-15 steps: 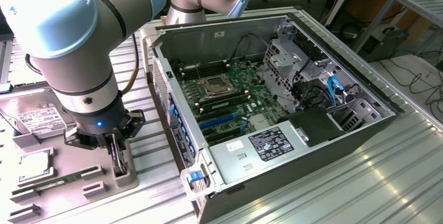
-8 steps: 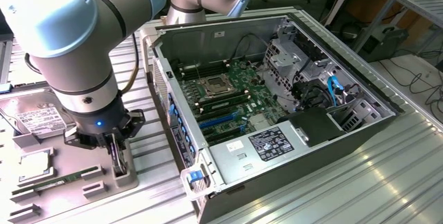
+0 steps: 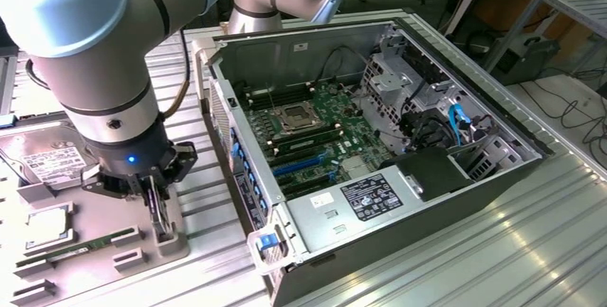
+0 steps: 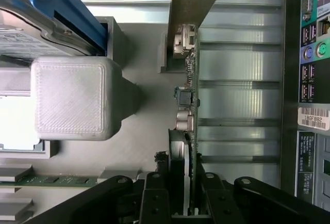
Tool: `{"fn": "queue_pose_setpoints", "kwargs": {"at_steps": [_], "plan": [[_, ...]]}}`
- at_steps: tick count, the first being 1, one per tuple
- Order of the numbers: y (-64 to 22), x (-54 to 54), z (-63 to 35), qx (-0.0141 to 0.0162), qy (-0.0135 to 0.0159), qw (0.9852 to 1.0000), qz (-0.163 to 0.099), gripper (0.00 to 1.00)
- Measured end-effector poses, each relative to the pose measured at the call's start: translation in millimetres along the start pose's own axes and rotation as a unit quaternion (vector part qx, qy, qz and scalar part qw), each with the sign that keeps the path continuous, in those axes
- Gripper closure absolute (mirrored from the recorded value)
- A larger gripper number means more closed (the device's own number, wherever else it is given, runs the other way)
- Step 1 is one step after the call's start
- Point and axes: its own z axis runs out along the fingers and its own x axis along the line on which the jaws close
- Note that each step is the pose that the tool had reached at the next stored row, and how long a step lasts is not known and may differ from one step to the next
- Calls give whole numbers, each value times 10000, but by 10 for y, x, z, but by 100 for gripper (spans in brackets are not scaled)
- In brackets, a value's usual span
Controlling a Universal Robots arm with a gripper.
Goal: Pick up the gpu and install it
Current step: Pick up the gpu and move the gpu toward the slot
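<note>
Gripper [image 3: 156, 204] at lower left of exterior frame, pincer clamped on gpu [image 3: 165, 227]. Gpu stands on edge in gray holder [image 3: 175, 244], just beside memory stick [image 3: 81, 248], left of open computer case [image 3: 284, 58]. Fingers [image 4: 157, 195] flank card.

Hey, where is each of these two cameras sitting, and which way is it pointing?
Exterior view: sits high, off the arm, looking down at the open computer case; the arm and the gripper show at the exterior view's left.
Wrist view: rides on the wrist, looking down past the gripper onto the gpu, which stands on edge in the grey fixture.
Shared: the gripper, the gpu, the grey fixture and the memory stick.
</note>
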Motion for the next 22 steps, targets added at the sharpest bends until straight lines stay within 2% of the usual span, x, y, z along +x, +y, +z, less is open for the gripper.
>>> {"fn": "queue_pose_setpoints", "kwargs": {"at_steps": [20, 22], "plan": [[22, -7, -504, 1, 0, 10000, 0, 72], [29, -9, -663, 0, 0, 10000, 0, 72]]}}
